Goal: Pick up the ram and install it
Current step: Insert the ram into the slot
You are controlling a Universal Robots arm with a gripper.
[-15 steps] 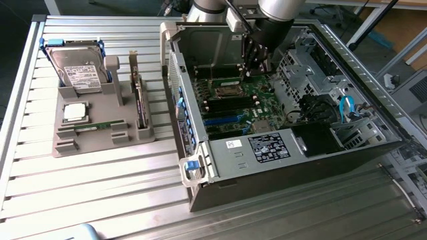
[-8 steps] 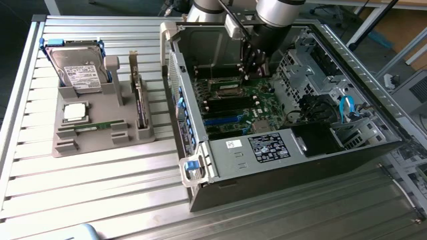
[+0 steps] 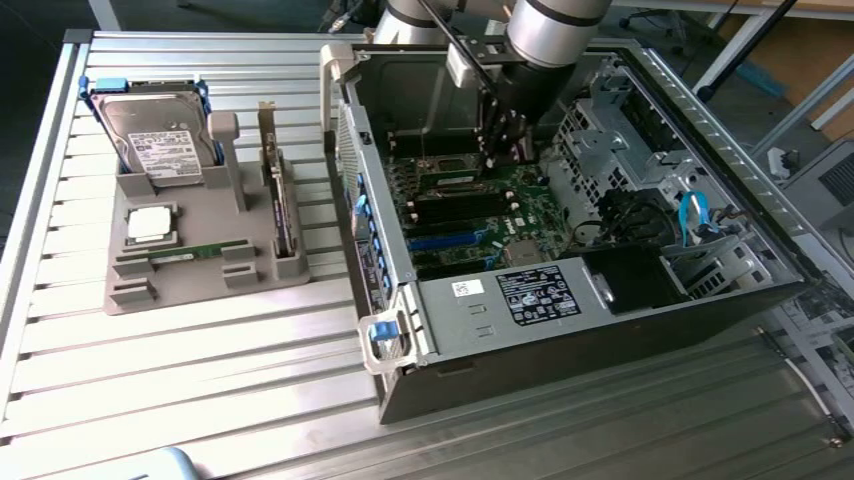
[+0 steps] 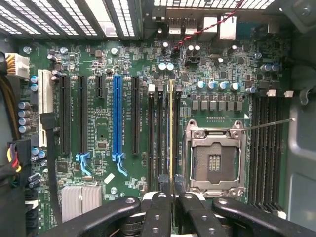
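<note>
The ram (image 4: pixel 171 133), a thin circuit-board stick seen edge-on, is pinched between the black fingers (image 4: pixel 159 207) over the long black memory slots (image 4: pixel 161 138) beside the silver CPU socket (image 4: pixel 215 160). If it is tilted or sits between two slots, pressing down would likely jam it or strain the green motherboard (image 4: pixel 98 133).

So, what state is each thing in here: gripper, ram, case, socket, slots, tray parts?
Gripper: shut on the ram, inside the case.
Ram: held on edge, lined up with the memory slots; whether it is seated cannot be told.
Case: open, side panel off.
Processor socket: empty.
Blue slot: empty.
Hard drive: sitting in the tray.
</note>
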